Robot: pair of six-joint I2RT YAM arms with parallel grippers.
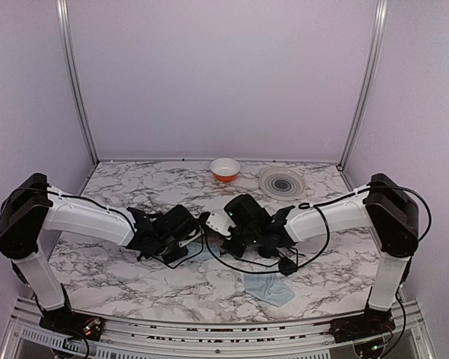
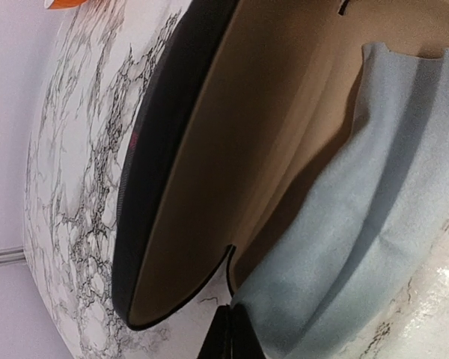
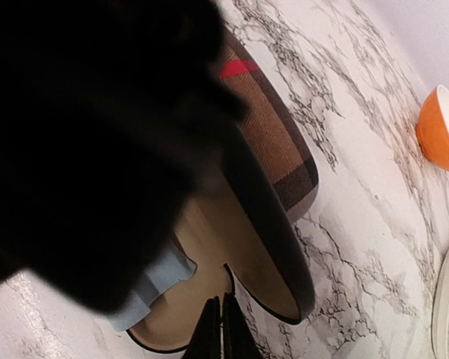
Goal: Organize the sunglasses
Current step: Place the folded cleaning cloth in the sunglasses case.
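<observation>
Left pincer [image 2: 228, 338] is pinched shut, tips right at a corner of the blue cloth [image 2: 359, 209]. Can't tell if it's actually nipping it. Right pincer [image 3: 221, 329] is shut too, nothing visible between the tips, at the rim of the open plaid case [image 3: 273, 142] on the marble bench [image 2: 75, 194]. Sunglasses: can't pick them out, a dark blur blocks the right wrist view.

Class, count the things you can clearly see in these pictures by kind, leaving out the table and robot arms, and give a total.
Bowl, orange: 1
Plate, grey: 1
Glasses case, plaid, open: 1
Cloth, light blue: 2
Total: 5
</observation>
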